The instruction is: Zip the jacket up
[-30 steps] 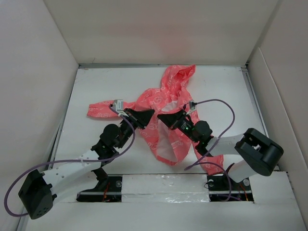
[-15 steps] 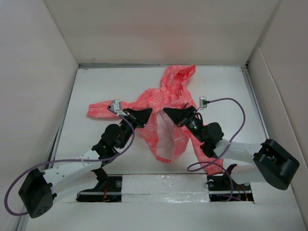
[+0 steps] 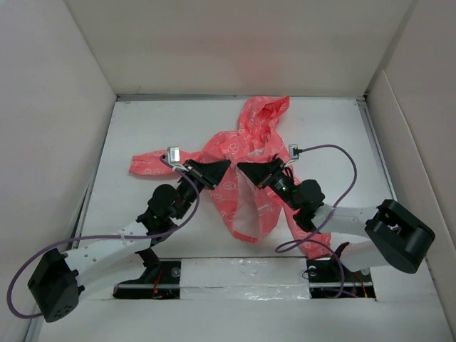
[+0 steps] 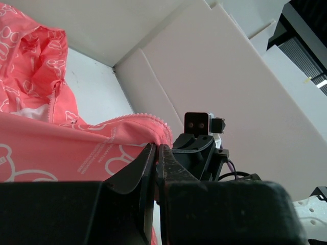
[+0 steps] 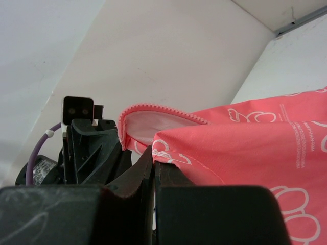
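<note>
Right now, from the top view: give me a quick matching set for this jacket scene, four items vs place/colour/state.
1. hood
2. lining
3. left end effector
4. outstretched sleeve

A. shut on the jacket at its zipper edge
B. white
C. nearest the far wall
D. stretched flat to the left

Pairs: 1-C, 2-B, 3-A, 4-D

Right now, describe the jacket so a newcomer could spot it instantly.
On the white table, boxed in by pale walls, the jacket lies near the middle. It is the only coral-pink thing there, pale-printed, hood toward the far wall, its front edges pinched by the left gripper and right gripper.
</note>
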`<state>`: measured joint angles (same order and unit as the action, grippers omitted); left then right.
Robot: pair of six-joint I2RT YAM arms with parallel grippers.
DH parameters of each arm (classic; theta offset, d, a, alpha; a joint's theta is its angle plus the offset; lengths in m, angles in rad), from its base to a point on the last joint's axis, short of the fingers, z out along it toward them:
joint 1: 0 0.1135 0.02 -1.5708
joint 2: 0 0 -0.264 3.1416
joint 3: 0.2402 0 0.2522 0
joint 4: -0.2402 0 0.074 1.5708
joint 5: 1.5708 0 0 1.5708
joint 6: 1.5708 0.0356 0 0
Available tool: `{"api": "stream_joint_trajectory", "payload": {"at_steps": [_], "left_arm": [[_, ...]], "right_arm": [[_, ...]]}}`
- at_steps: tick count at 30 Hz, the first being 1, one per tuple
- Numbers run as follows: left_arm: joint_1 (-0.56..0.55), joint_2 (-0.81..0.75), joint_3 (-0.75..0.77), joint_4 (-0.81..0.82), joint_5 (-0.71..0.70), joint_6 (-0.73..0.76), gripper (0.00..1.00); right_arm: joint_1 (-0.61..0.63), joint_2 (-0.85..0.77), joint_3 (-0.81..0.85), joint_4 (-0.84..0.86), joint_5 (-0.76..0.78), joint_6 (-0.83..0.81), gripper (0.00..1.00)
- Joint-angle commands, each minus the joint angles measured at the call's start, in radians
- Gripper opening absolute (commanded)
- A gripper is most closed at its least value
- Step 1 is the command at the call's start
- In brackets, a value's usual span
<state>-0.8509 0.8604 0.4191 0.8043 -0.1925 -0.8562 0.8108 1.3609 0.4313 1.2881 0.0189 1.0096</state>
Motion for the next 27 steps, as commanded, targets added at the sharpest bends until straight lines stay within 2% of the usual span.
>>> {"api": "stream_joint_trajectory", "payload": {"at_steps": [1,8,27], "left_arm": [[-0.005,-0.004,0.02,0.093,0.033,-0.02,0.0],[-0.005,0.015,0.03,0.058,0.019,-0.027,0.0],[-0.005,0.022,0.014,0.085,0.03,-0.043,0.0]], "right_arm": [[-0.007,-0.023,0.038,0.522,0.006,-0.014,0.0],[-0.007,-0.046,0.029,0.522,0.006,-0.016,0.0],[-0.007,-0.086,0.001,0.522,0.016,-0.031,0.0]]}}
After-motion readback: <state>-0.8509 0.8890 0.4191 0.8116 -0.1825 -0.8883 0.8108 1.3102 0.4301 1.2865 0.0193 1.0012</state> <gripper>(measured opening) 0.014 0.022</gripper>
